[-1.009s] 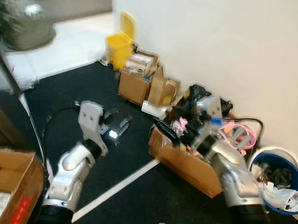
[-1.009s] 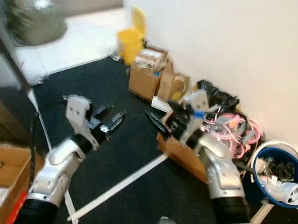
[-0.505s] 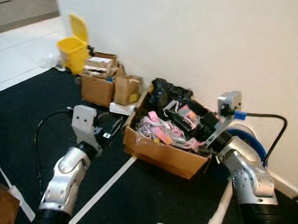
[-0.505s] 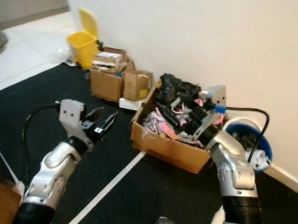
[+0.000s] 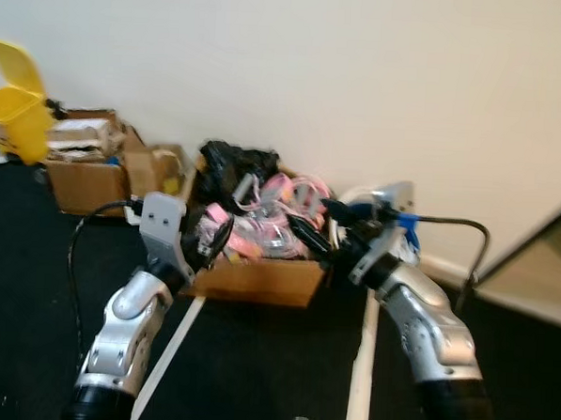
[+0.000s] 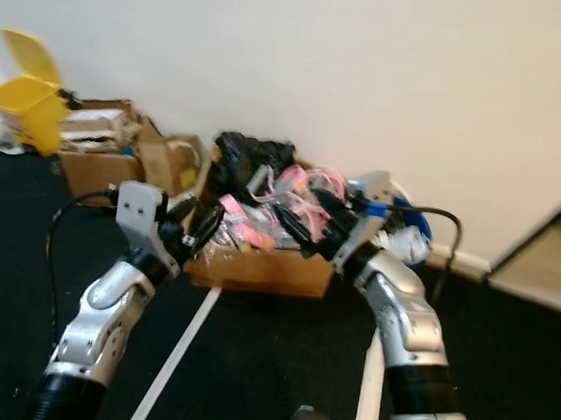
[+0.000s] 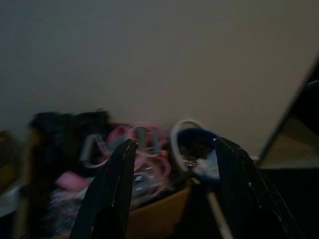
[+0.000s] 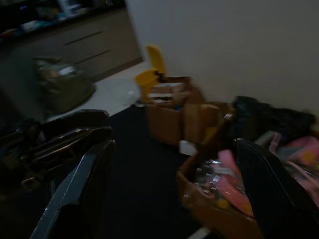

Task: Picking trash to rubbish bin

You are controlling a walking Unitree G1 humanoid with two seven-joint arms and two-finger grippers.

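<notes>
Floor: dark carpet [image 5: 32,282] running up to a white wall [image 5: 363,73], with a pale strip [image 5: 165,354] laid across it toward the open box.
Open box: brown cardboard box [image 5: 258,277] on the floor against the foot of the wall, heaped with trash [image 5: 270,224], a tangle of pink and clear wrappers, and a black bag [image 5: 228,165] at its far left corner.
Rubbish bin: blue bin [image 7: 197,149] with a white liner, on the floor just beside the box's right side and close to the wall; pale scraps lie inside it.
Left gripper: left gripper [image 5: 215,239] raised in front of the box's left front corner, fingers [image 7: 112,189] spread well apart, nothing between them; in the left wrist view the box and the blue bin appear through the gap.
Right gripper: right gripper [image 6: 308,221] held in the air in front of the box, short of the pink wrappers, fingers [image 8: 79,184] wide apart and holding nothing.
Cable: black cable [image 5: 454,224] looping from the right wrist back down to the right forearm.
Other boxes: smaller cardboard boxes [image 5: 85,167] along the wall, left of the open box.
Yellow bin: yellow pedal bin [image 5: 17,116], lid up, at the far left end of that row.
</notes>
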